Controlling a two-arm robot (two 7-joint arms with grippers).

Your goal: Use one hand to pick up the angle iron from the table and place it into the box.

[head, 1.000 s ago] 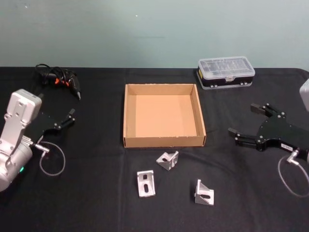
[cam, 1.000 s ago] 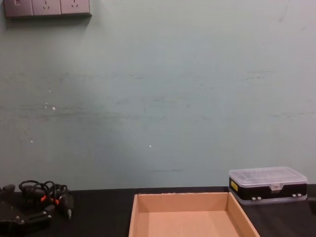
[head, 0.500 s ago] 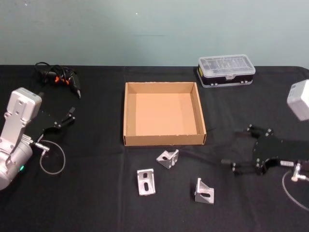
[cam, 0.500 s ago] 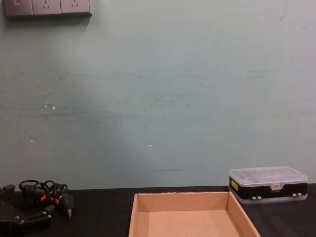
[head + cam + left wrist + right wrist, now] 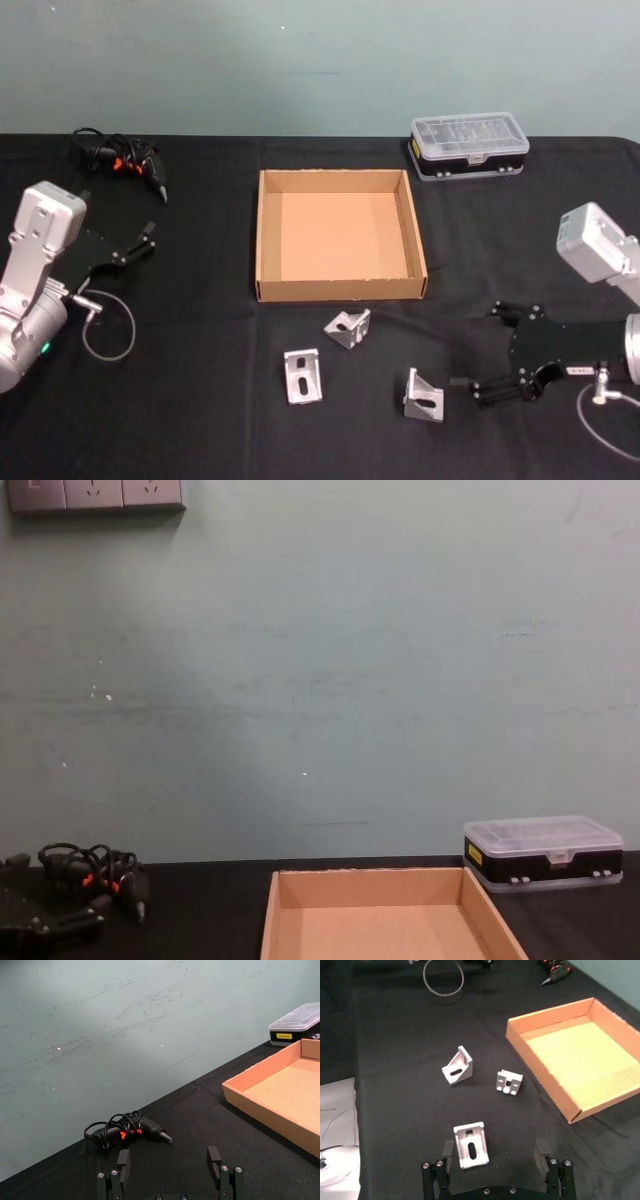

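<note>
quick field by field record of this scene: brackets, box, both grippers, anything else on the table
table: flat black tabletop
box: shallow tan cardboard tray, empty
angle irons: three silver metal brackets on the table in front of the box: left, middle, right
right gripper: open, close beside the right bracket, holding nothing
left gripper: open, parked at the table's left
other: black plastic case with clear lid; black corded tool
progress: nothing in the box yet

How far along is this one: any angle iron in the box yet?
Nothing done: the box is empty and all three angle irons lie on the table. In hand: the right gripper is open next to the rightmost one, not gripping it. Remaining: grasp, lift, place. The left gripper sits open at the table's left.
</note>
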